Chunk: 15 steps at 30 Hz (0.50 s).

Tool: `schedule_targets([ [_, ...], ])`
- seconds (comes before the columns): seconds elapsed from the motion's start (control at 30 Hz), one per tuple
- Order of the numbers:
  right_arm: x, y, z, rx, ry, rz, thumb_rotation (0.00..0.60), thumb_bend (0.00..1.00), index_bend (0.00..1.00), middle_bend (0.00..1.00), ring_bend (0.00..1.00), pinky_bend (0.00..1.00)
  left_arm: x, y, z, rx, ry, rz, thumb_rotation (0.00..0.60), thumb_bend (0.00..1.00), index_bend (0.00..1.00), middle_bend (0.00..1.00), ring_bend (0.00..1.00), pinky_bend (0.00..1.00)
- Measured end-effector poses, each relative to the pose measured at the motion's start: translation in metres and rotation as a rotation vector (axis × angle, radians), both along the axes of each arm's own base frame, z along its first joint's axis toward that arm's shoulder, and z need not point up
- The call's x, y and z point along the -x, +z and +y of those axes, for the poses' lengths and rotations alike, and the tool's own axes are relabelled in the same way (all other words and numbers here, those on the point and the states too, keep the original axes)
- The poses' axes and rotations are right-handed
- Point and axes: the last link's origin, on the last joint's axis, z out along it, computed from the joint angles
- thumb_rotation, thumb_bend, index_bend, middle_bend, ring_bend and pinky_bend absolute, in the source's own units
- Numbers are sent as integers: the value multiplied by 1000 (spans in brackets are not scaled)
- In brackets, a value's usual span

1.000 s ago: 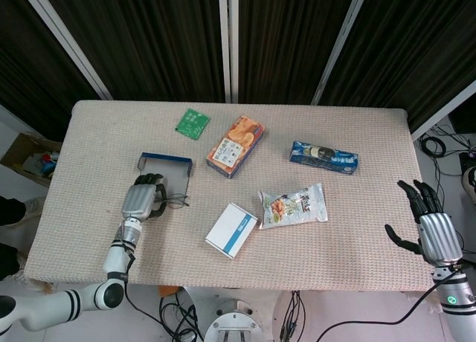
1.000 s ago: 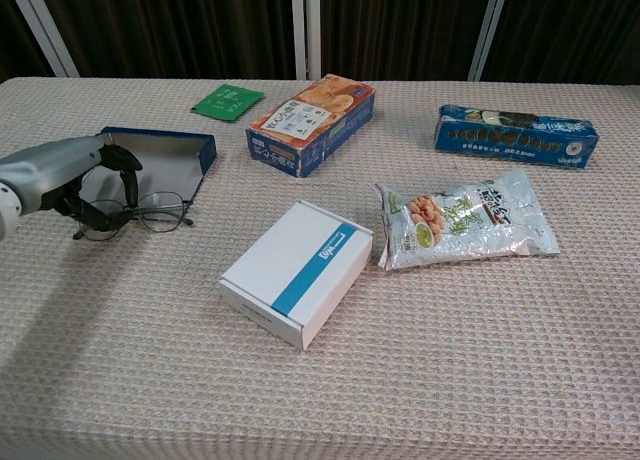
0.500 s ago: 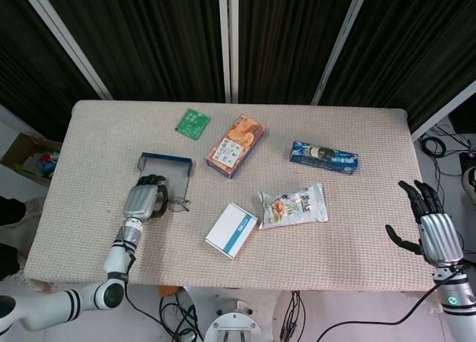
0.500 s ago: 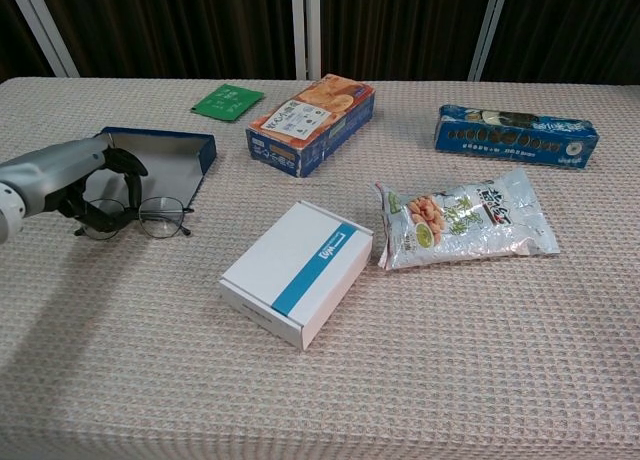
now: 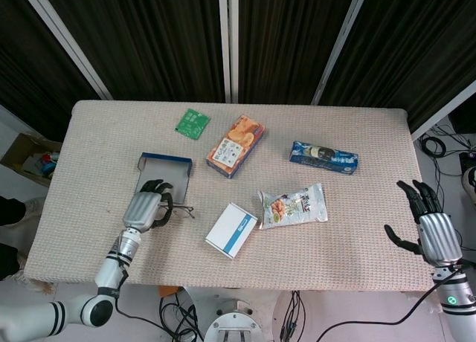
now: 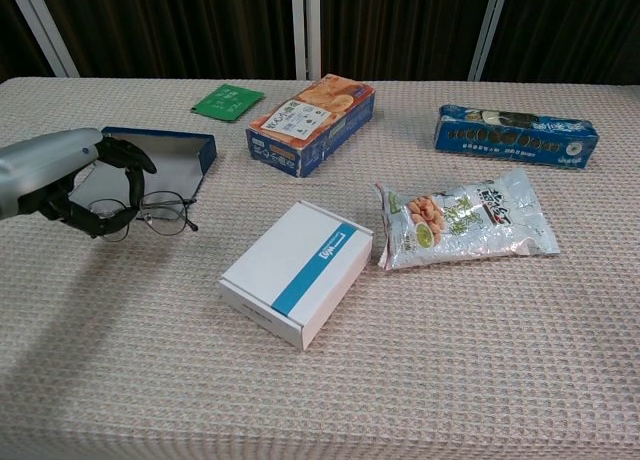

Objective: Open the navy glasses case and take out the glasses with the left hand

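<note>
Fingers (image 6: 128,158) of L hand (image 6: 70,175) curled over glasses (image 6: 150,214), pinching frame at its L lens; R lens juts out past fingertips. Vs 1 s ago: hand + glasses raised off cloth, shifted toward table's near edge, away from navy glasses case (image 6: 165,155). Forearm comes in from near-left edge, back of hand facing up. Glasses long axis approx left-right, lenses roughly level. Case lies open just behind fingers. R hand (image 5: 431,230) at far right edge, fingers spread, holding nothing.
</note>
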Motion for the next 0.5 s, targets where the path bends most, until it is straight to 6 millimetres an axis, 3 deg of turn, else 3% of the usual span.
schedule_targets([
  [0.23, 2, 1, 2, 0, -5, -1, 600, 219, 23, 150, 0, 53, -4, 2, -9, 50, -34, 71, 600, 540, 638, 216, 95, 121],
  [0.5, 1, -2, 1, -9, -1, -1, 600, 218, 23, 151, 0, 53, 10, 13, -20, 52, -9, 173, 600, 538, 635, 216, 95, 121],
])
